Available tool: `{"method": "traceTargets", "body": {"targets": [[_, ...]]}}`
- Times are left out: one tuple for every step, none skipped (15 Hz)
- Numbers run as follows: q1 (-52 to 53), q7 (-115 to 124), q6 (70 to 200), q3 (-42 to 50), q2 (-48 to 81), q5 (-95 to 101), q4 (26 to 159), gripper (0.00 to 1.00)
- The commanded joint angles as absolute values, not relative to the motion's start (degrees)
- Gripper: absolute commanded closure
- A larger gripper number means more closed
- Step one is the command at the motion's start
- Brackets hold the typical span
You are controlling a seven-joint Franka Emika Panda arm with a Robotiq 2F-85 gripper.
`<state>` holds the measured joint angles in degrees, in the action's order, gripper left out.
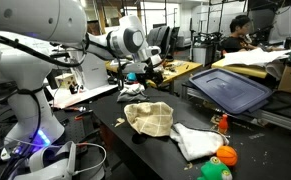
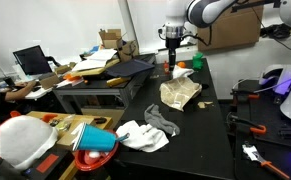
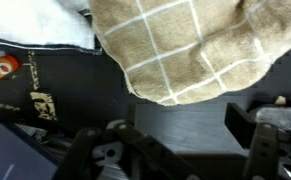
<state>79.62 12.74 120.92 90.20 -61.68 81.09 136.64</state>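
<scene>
While gripper hangs, jaws apart and empty, beside tan checked cloth | middle of surface | best centred over a raised fold before lowering.

**Gripper Spread, Pointing Down**

We saw the white arm reach in from above, elbow bent, its wrist turned so the gripper pointed straight down. In the wrist view the two dark fingers stood wide apart, with nothing clamped between them.
</scene>
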Motion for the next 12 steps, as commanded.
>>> {"method": "traceTargets", "body": {"targets": [[82.24,14.24,120.37,88.8,-58.87,70.06,134.59,0.0],[83.45,15.6,120.21,88.9,-57.74,66.94,133.62,0.0],[84.71,17.01,120.07,89.11,-56.59,63.83,132.54,0.0],[85.9,18.25,120.23,89.42,-55.39,60.99,131.55,0.0],[87.21,19.84,120.58,89.86,-53.92,58.54,130.58,0.0],[88.48,21.18,120.85,90.32,-52.38,56.06,129.67,0.0],[89.81,22.87,120.92,90.89,-50.38,53.64,128.81,0.0],[91.16,24.62,120.95,91.69,-48.18,51.37,128.06,0.0],[92.33,25.44,120.63,92.48,-46.25,48.83,127.43,0.0],[93.47,26.56,120.47,93.4,-43.89,46.49,127.04,0.0],[94.51,26.79,119.88,94.37,-41.85,43.72,126.72,0.0],[95.33,27.07,119.47,95.25,-39.67,41.11,126.77,0.0]]}}
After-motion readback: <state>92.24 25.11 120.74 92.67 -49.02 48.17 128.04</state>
